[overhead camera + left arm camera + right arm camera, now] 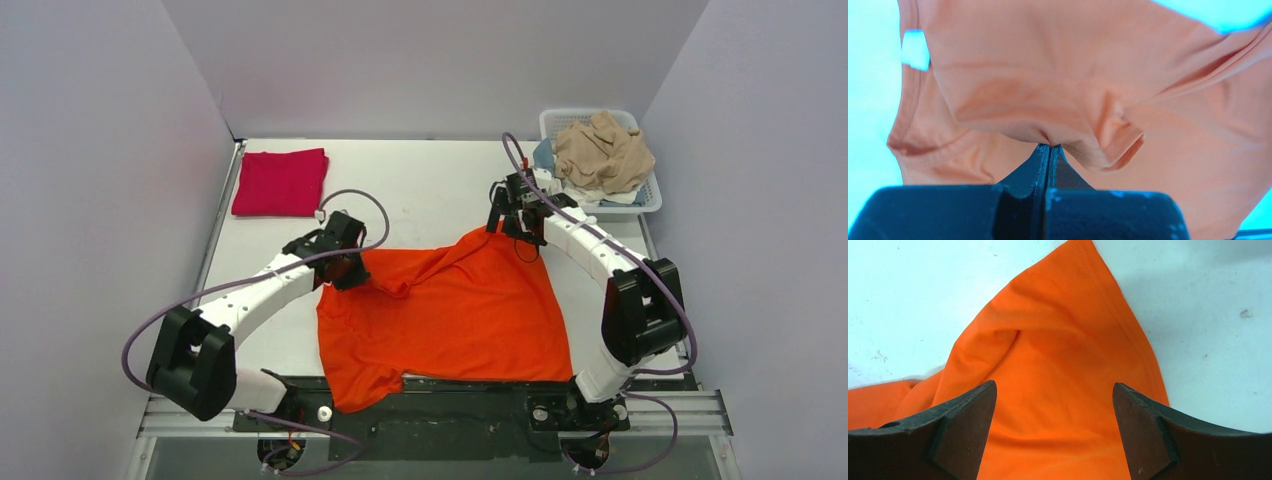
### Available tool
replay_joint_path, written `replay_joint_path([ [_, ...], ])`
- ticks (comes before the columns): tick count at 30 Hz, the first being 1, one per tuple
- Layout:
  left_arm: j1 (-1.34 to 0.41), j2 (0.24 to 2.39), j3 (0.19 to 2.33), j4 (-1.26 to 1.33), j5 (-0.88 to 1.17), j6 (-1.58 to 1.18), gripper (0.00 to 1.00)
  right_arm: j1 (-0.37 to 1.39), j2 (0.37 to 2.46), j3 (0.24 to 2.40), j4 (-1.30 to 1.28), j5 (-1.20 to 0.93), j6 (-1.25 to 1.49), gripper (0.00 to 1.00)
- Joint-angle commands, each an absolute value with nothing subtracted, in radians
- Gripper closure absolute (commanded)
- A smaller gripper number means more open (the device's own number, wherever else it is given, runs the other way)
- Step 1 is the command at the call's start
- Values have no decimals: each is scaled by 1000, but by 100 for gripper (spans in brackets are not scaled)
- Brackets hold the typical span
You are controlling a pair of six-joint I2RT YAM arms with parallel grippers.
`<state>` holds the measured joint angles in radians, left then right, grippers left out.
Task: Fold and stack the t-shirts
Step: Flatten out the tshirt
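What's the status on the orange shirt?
Left gripper shut on orange shirt. Right gripper open over its far corner. No obstruction seen.

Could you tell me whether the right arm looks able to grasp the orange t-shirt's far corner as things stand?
Probably yes. The right gripper is open just above the corner of the orange t-shirt, with nothing between them. The left gripper, shut on the shirt elsewhere, is well clear.

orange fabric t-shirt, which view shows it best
Top external: nearly all the orange fabric t-shirt. Left wrist: a large part of it, with a fold pinched in the left hand. Right wrist: one hemmed corner below the open right hand.
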<state>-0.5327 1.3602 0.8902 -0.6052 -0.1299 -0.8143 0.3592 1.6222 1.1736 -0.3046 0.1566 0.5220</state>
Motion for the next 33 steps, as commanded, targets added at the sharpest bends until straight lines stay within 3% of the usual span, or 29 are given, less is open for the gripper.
replay_joint_path([
  [1, -457, 1420, 1038, -518, -111, -773, 100, 346, 1701, 1254, -309, 192, 498, 20],
  [15, -286, 1826, 1511, -437, -49, -702, 100, 311, 1937, 1433, -252, 70, 585, 20],
  [19, -249, 2089, 1857, -550, -115, -692, 100, 286, 1978, 1492, -240, 77, 609, 20],
  [22, -230, 2386, 2323, -711, -162, -667, 100, 275, 1993, 1520, -234, 71, 617, 20],
  [23, -225, 2506, 2434, -803, -148, -651, 96, 275, 1991, 1520, -235, 68, 617, 20],
  [24, -225, 2558, 2628, -844, -138, -624, 57, 275, 1983, 1515, -229, 65, 613, 20],
  [26, -225, 2633, 2773, -915, -114, -587, 19, 275, 1967, 1503, -229, 58, 599, 20],
  [29, -228, 2492, 2623, -808, -125, -559, 13, 275, 1945, 1480, -239, 59, 573, 20],
  [31, -228, 2350, 2310, -665, -125, -539, 13, 276, 1936, 1469, -261, 62, 556, 20],
  [33, -229, 2252, 2178, -586, -129, -527, 12, 277, 1925, 1446, -264, 66, 550, 20],
])
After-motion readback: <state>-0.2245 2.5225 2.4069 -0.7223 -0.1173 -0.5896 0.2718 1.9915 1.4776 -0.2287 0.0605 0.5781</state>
